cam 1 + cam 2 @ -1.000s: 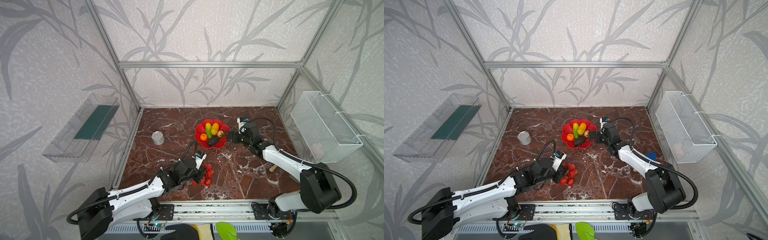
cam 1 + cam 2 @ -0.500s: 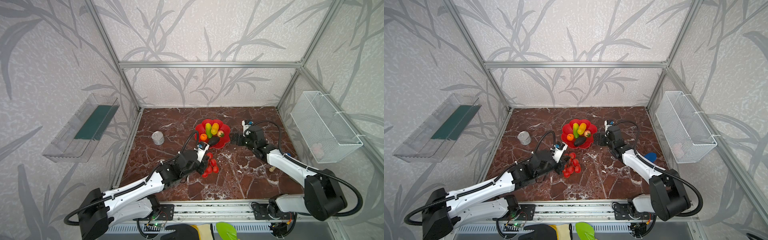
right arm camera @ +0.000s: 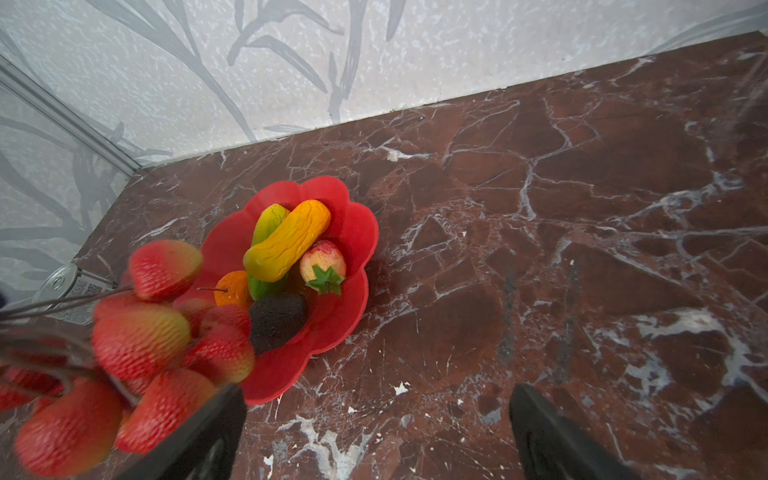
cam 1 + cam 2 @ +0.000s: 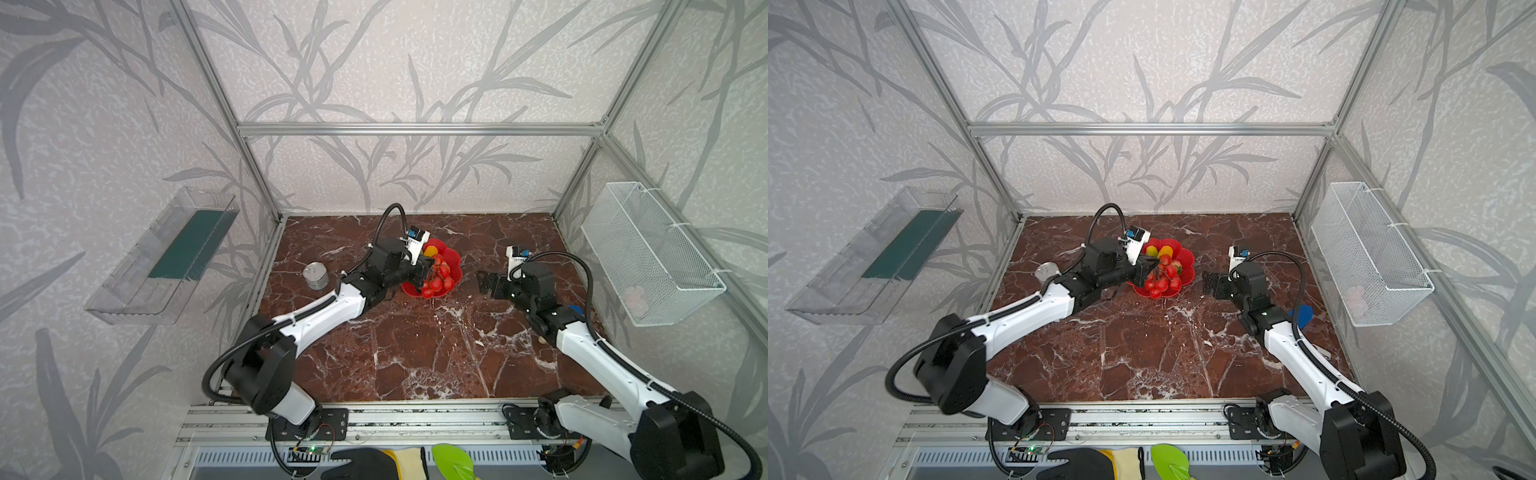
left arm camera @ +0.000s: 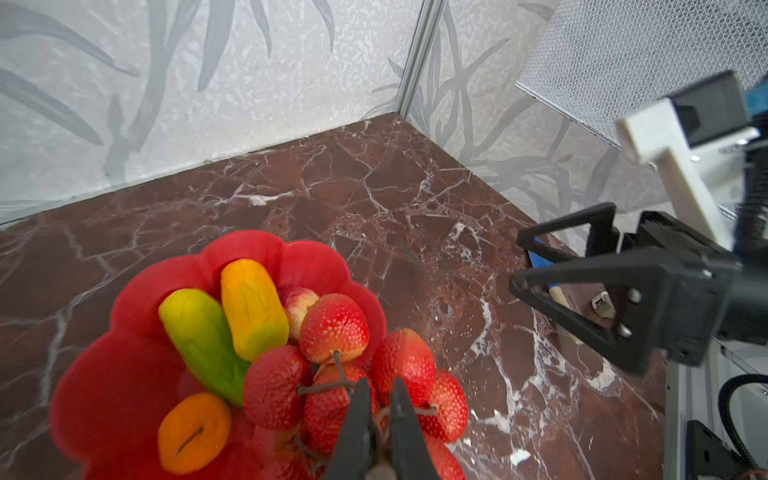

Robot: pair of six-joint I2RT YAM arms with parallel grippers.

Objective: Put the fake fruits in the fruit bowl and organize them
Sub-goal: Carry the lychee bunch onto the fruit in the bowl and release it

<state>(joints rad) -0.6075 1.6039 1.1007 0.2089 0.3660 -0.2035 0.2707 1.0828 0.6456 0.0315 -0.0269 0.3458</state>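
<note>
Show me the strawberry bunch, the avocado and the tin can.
strawberry bunch [image 5: 332, 328]: left wrist view, upper berry.
avocado [image 3: 276, 320]: right wrist view, its dark middle.
tin can [image 4: 315, 272]: a top view, its lid.

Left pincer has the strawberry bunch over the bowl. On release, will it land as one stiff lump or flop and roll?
Likely floppy: the strawberry bunch hangs from thin wiry stems pinched in the left pincer, so berries may swing and splay. Probably light, since thin stems carry it. Rolling seems unlikely, yet berries near the fruit bowl rim could tip out.

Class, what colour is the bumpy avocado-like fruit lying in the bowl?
Very dark, almost black. The avocado-like fruit shows best in the right wrist view.
</note>
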